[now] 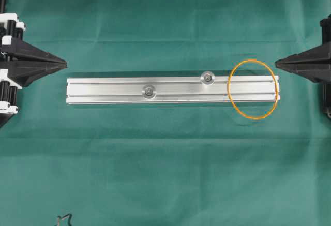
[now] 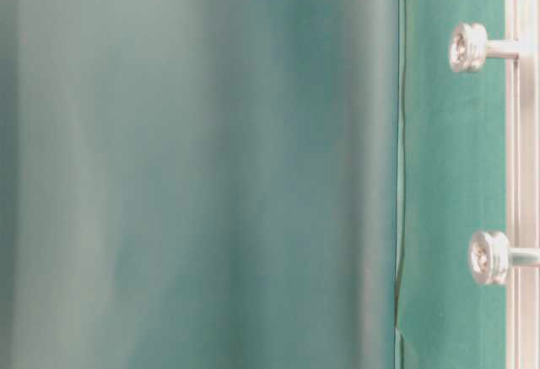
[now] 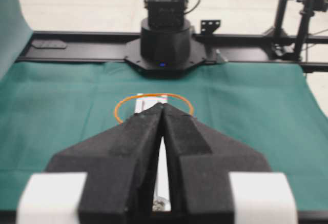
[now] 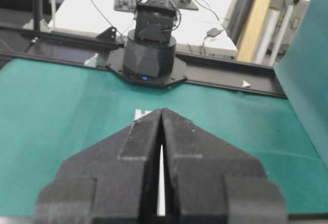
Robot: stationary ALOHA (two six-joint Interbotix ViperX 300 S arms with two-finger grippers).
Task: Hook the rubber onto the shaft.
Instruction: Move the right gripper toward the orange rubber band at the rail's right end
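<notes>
Both the left gripper (image 1: pixel 65 62) and right gripper (image 1: pixel 277 63) sit pinched closed and empty-handed, while the rubber (image 1: pixel 252 89) lies looped over the rail's (image 1: pixel 170 90) end.

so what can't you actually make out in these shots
- Rail in the right wrist view: the shut right claw covers nearly all of it, and the rubber band does not show there.
- Rail in the left wrist view: the shut left claw hides most of it.
- Table-level view: a blurred green sheet fills the left; the band is cut off by the top edge.
- Whether the band lies over or under the rail: too fine to tell overhead.
</notes>
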